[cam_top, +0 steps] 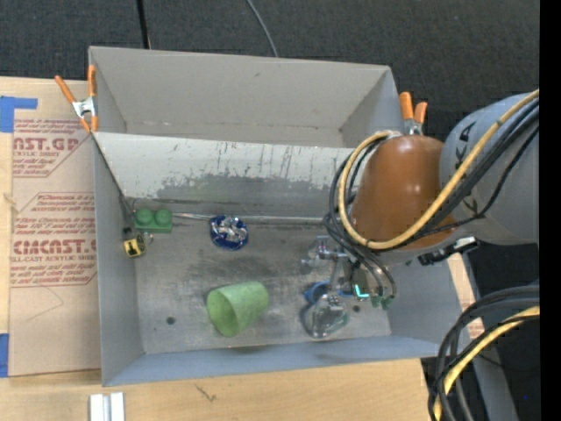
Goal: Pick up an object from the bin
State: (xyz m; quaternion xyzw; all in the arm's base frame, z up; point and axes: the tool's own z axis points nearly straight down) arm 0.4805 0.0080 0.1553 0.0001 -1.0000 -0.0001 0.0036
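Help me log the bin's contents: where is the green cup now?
In the camera view the green cup lies on its side at the lower middle of the bin floor, just below the blue-and-silver object, with the green block further up-left.

— What's lying in the grey bin [175, 345]?
— Near the middle, a green cup [237, 307] on its side. Far left, a green brick [152, 219], with a small yellow piece [132, 247] just beside it. A blue-and-silver round thing [229, 231] lies far centre, and a small blue thing [313, 293] at the right.
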